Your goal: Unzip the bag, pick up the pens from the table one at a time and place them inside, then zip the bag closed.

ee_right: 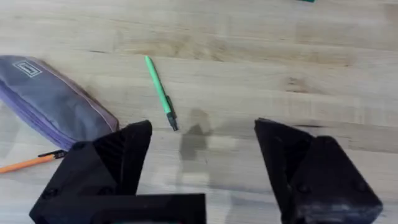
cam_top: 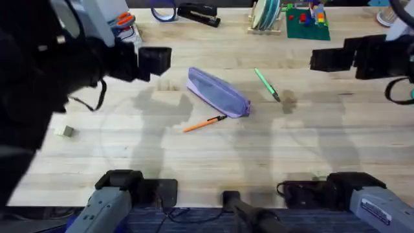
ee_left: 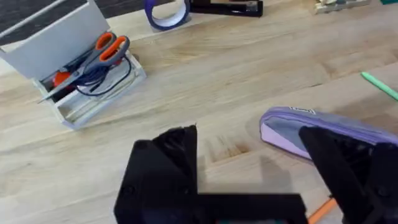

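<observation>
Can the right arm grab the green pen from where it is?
Probably yes. The right gripper is open above the table, and the green pen lies alone on bare wood just ahead of it, apart from the bag. Nothing sits in between.

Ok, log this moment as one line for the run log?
stage: pre-unzip | bag: on table | orange pen, green pen: on table beside bag | left gripper: open, empty | right gripper: open, empty
</observation>
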Robot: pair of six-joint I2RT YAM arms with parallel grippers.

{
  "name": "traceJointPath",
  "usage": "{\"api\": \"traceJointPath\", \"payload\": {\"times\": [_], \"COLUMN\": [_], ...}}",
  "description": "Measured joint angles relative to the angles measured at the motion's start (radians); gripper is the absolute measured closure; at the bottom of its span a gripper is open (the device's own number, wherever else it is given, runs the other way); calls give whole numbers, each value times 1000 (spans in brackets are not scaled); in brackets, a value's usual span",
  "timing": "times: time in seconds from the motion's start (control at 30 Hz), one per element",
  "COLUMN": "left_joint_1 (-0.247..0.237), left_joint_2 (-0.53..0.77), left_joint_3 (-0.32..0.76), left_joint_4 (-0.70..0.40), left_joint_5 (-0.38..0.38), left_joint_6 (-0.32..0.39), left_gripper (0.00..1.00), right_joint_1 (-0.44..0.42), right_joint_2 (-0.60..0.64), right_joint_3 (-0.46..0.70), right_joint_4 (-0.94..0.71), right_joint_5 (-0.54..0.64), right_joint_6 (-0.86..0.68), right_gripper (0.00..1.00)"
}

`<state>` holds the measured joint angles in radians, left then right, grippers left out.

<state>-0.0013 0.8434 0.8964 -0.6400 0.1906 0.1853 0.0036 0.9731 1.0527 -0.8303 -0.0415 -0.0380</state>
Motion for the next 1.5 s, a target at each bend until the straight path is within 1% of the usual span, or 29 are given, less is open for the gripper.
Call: {"api": "traceJointPath", "payload": {"times": [0.17, 0.4, 0.57, 0.67, 0.7, 0.73, 0.77, 0.97, 1.0, 1.07, 1.1, 1.13, 1.2, 1.27, 1.37, 1.5], "left_joint_1": [0, 0, 0, 0, 0, 0, 1, 1, 1, 1, 1, 1, 1, 1, 1, 1], "left_joint_2": [74, 115, 117, 117, 117, 117, 117, 118, 118, 118, 118, 118, 118, 118, 119, 134], "left_joint_3": [65, 68, 68, 68, 68, 68, 68, 68, 68, 68, 68, 68, 68, 68, 68, 68], "left_joint_4": [-2, -1, -4, 43, 62, 67, 61, -37, -60, -94, -119, -121, -121, -121, -119, -133], "left_joint_5": [1, 1, 3, 10, 18, 26, 42, 181, 210, 259, 326, 349, 390, 428, 469, 480], "left_joint_6": [25, 84, 100, 112, 133, 159, 203, 539, 608, 724, 863, 902, 958, 995, 1027, 1047], "left_gripper": [8, 8, 8, 8, 8, 8, 8, 8, 8, 10, 8, 9, 9, 9, 8, 8], "right_joint_1": [0, 0, 0, 0, 0, 0, 0, 0, 0, 0, 0, 0, 0, 0, 0, 0], "right_joint_2": [16, 16, 16, 16, 16, 16, 16, 16, 16, 16, 16, 16, 16, 16, 16, 16], "right_joint_3": [1, 1, 1, 1, 1, 1, 1, 1, 1, 1, 1, 1, 1, 1, 1, 1], "right_joint_4": [-2, -3, -3, -2, -2, -2, -2, -2, -2, -2, -2, -2, -2, -2, -2, -2], "right_joint_5": [-12, -16, -16, -17, -17, -19, -19, -19, -19, -19, -20, -20, -20, -20, -20, -20], "right_joint_6": [0, 0, 0, 0, 0, 0, 0, 0, 0, 0, 0, 0, 0, 0, 0, 0], "right_gripper": [6, 5, 6, 6, 6, 5, 5, 5, 5, 5, 5, 5, 5, 5, 5, 5]}}
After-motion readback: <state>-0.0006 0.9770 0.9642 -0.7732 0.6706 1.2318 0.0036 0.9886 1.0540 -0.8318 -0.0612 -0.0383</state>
